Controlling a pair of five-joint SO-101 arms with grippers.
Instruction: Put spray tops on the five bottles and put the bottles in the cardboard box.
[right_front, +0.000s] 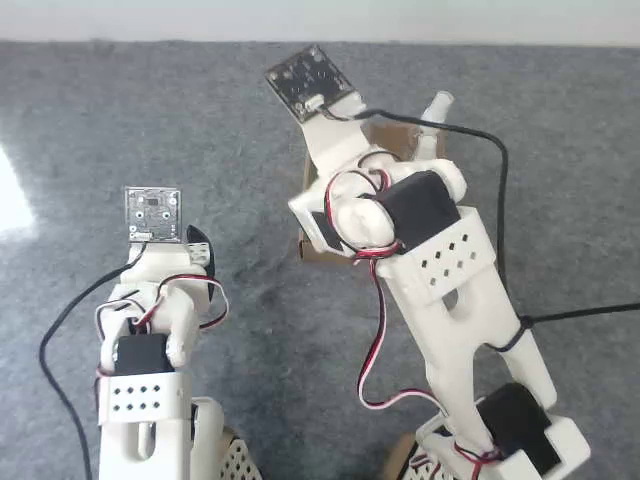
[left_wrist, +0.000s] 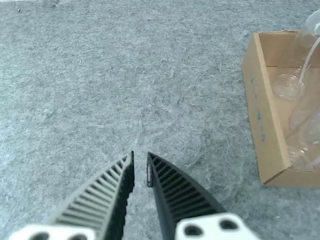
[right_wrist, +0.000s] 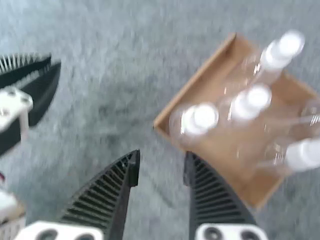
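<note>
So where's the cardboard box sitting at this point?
In the high view the cardboard box sits on the grey mat right of centre, mostly under the right arm, with bottles standing inside it.

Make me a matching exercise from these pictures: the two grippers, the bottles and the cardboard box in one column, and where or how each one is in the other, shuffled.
Column one
1 left gripper
2 right gripper
3 bottles
4 cardboard box

Column two
A brown, open on top, on the grey mat
B jaws closing, empty, near the box
C inside the box, white spray tops on
D jaws narrowly apart, empty, over bare mat

Pairs: 1-D, 2-B, 3-C, 4-A
</note>
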